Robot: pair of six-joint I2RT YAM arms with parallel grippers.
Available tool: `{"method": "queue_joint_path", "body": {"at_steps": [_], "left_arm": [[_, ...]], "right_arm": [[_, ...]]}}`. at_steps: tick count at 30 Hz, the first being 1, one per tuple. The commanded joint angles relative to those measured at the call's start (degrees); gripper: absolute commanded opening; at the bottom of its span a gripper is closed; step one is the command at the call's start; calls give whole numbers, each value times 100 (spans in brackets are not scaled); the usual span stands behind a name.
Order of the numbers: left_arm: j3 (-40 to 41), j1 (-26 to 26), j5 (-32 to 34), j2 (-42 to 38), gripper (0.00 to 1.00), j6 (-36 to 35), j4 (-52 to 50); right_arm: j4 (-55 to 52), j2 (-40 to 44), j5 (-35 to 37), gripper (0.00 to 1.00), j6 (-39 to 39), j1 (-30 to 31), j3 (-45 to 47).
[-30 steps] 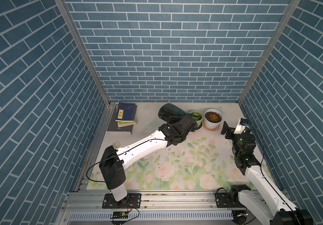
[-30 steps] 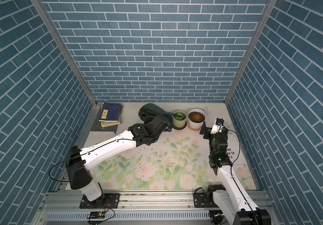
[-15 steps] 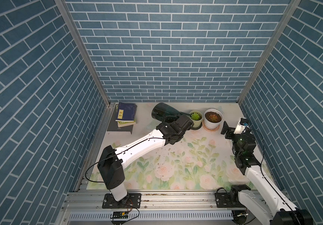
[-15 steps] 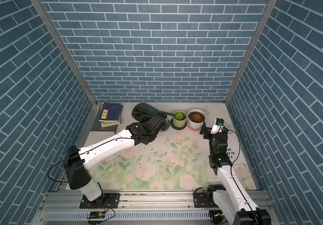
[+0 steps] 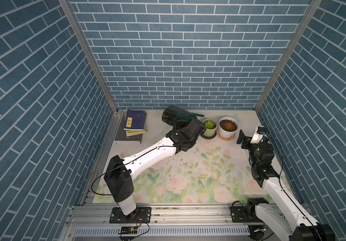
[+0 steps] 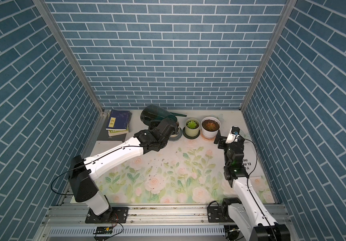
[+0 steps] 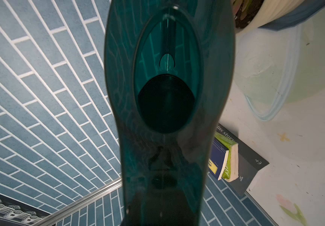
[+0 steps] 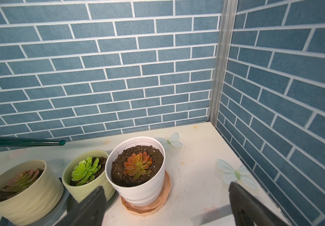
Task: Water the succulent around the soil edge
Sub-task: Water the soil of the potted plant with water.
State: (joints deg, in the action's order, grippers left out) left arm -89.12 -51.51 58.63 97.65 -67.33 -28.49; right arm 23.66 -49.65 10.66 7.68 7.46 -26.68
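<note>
While the left hand (image 5: pixel 180 125) clasps it, translucent dark-green watering can (image 5: pixel 173 114), long thin spout (image 8: pixel 30 142); right hand (image 8: pixel 166 192) spread wide

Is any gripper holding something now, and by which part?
The left gripper holds the green watering can at its rear, opposite the spout; the exact contact is hidden. The right gripper is open, empty.

One watering can (image 5: pixel 174 117). Beside it stand three succulent pots: cream pot (image 8: pixel 30 199), green pot (image 8: pixel 72 190), white pot (image 8: pixel 142 192). On its other side lie three books (image 5: pixel 135 122).
</note>
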Motion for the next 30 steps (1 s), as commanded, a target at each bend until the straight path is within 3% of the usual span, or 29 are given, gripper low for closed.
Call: {"method": "queue_joint_path", "body": {"at_steps": [1,17,20,30], "left_arm": [[-182,9,112,62,0,-16,441],[-101,-79,-960,-298,0,530,216],[-33,-70,-1523,-553,0,863,204],[34,42,-2413,-902,0,2140,-153]], "right_arm": [[210,22,-56,99,40,-43,24],[210,42,-28,99,32,-51,22],[200,42,-23,99,27,-51,23],[0,134,99,99,123,-64,-59]]}}
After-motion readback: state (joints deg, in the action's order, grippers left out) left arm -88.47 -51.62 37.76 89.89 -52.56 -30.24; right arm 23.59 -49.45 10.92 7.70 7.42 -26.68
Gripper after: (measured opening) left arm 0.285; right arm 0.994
